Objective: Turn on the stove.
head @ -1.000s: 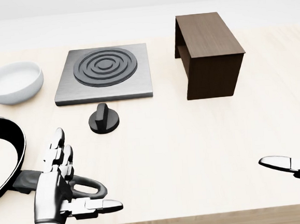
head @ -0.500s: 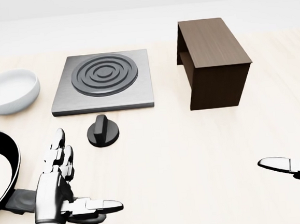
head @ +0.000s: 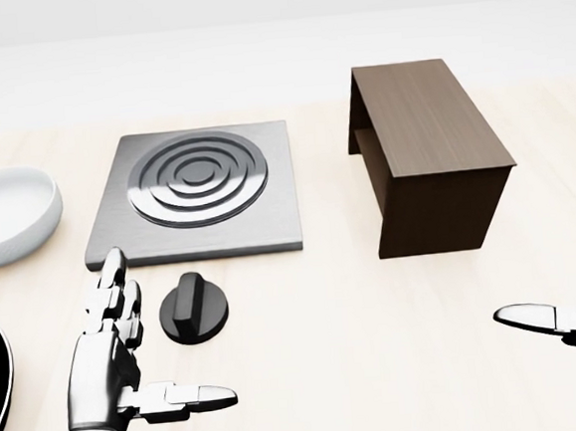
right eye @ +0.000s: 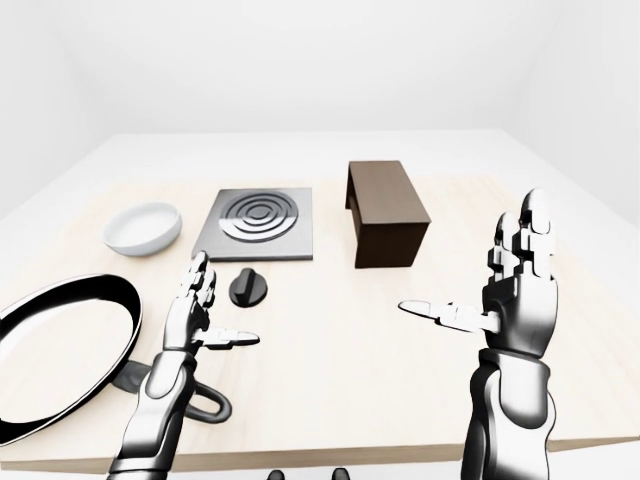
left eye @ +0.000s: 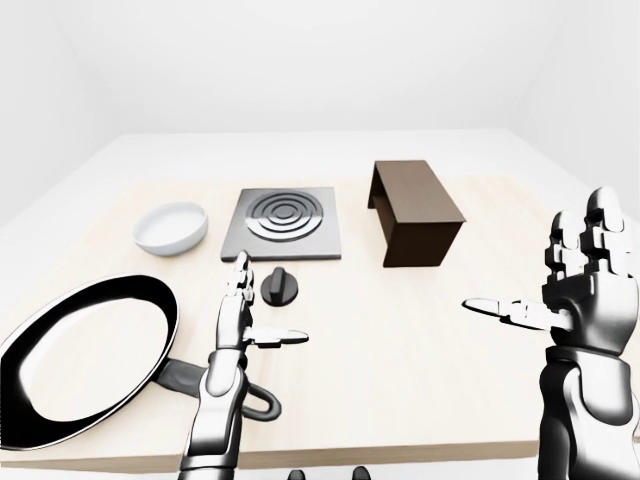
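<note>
The grey stove plate (head: 194, 193) with black concentric rings lies on the wooden table, upper left of the head view. Its black round knob (head: 194, 308) sits just below it, ridge upright. My left hand (head: 130, 363) is open, fingers pointing up and thumb out to the right, just left of and below the knob, not touching it. My right hand (right eye: 500, 285) is open and raised at the right, thumb pointing left; only its thumb tip (head: 535, 316) shows in the head view.
A dark brown wooden box (head: 428, 155) stands right of the stove. A white bowl (head: 4, 215) sits left of it. A black frying pan (left eye: 85, 355) lies at lower left, its handle (left eye: 215, 385) under my left forearm. The table's near edge (right eye: 330, 450) runs below.
The camera has moved closer: stove, knob, box and bowl shifted down and grew larger in the head view. My hands keep the same pose and place in the picture.
</note>
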Tool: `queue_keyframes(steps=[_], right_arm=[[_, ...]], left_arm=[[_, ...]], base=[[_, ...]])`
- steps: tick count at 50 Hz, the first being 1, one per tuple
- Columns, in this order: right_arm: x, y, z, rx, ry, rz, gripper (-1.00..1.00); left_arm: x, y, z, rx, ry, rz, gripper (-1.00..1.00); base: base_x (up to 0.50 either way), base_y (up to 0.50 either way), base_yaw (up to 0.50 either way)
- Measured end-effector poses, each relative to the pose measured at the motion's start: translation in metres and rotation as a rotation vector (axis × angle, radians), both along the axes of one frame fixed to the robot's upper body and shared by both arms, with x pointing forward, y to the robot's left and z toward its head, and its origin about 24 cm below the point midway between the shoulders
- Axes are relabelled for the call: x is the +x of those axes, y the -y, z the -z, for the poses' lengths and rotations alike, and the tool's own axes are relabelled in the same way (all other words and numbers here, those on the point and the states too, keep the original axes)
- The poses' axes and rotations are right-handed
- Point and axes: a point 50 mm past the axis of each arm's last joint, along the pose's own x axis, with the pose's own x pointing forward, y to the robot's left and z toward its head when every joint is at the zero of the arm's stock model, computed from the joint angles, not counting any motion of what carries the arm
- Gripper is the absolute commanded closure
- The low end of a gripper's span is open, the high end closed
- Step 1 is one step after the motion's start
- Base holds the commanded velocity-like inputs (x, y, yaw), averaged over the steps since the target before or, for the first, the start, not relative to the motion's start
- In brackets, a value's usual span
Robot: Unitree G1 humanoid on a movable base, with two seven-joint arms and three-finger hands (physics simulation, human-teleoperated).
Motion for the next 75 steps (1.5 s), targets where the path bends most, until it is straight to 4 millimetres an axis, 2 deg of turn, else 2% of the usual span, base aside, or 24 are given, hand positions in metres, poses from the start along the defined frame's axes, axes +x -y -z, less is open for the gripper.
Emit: queue_keyframes(steps=[25,33,39,54,61,68,75], right_arm=[[-0.001,0.0,-0.001,-0.003,0.005,-0.002,-1.0],[-0.002,0.0,-0.001,0.003,0.005,0.0,-1.0],[-0.002,-0.001,0.0,0.006,0.002,-0.001,-1.0],[-0.002,-0.002,0.0,0.003,0.005,-0.005,-1.0],[-0.002,-0.003,-0.001,0.001,0.008,-0.006,-1.0],[0.0,-0.003,0.002,0.005,-0.009,-0.005,-1.0],[0.001,-0.003,0.004,0.006,-0.015,-0.004,-1.0]], left_arm=[[0.0,0.0,0.001,0.002,-0.001,0.0,-1.0],[0.003,0.0,0.0,0.006,0.001,-0.003,-1.0],[0.013,-0.003,-0.004,0.011,0.009,-0.018,-1.0],[0.052,-0.013,-0.006,0.051,0.006,-0.078,-1.0],[0.06,-0.013,0.001,0.059,-0.039,-0.084,-1.0],[0.059,-0.008,0.025,0.066,-0.149,-0.058,-1.0],[0.057,-0.004,0.041,0.071,-0.224,-0.044,-1.0]], base=[[0.3,0.0,0.0],[0.02,0.0,0.0],[0.0,0.0,0.0],[0.0,0.0,0.0],[0.0,0.0,0.0],[0.0,0.0,0.0],[0.0,0.0,0.0]])
